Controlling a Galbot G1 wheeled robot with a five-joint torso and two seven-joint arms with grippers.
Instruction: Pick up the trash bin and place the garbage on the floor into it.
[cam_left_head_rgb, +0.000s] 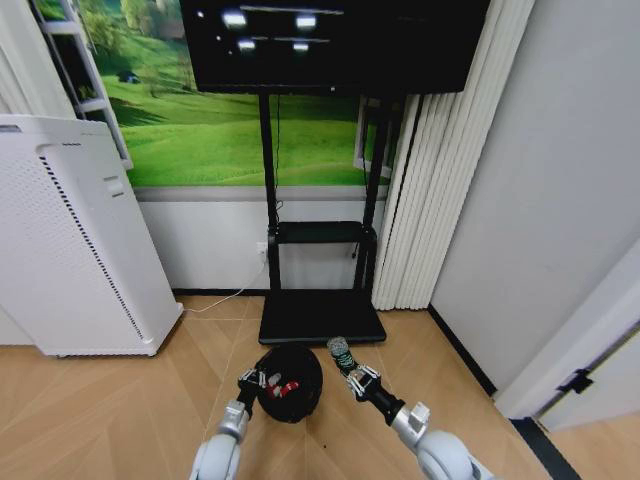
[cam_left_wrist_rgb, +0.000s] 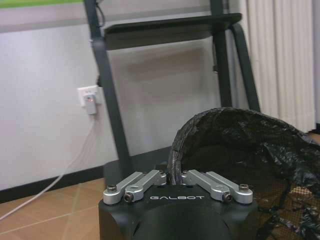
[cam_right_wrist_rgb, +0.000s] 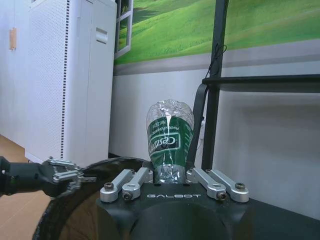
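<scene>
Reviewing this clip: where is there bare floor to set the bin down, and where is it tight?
Bare wood floor lies between the white appliance and the trash bin, also right of the right gripper toward the wall. It is crowded by the TV stand base, where the left gripper holds the bin and the right holds the green bottle.

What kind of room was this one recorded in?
Probably a mock living room or office demo space: wood-pattern floor, a screen on a black wheeled stand, a white perforated appliance, and a green landscape mural on the wall.

light: bright, even | glare: ceiling lamps on screen (cam_left_head_rgb: 330, 40) | edges: bowed
</scene>
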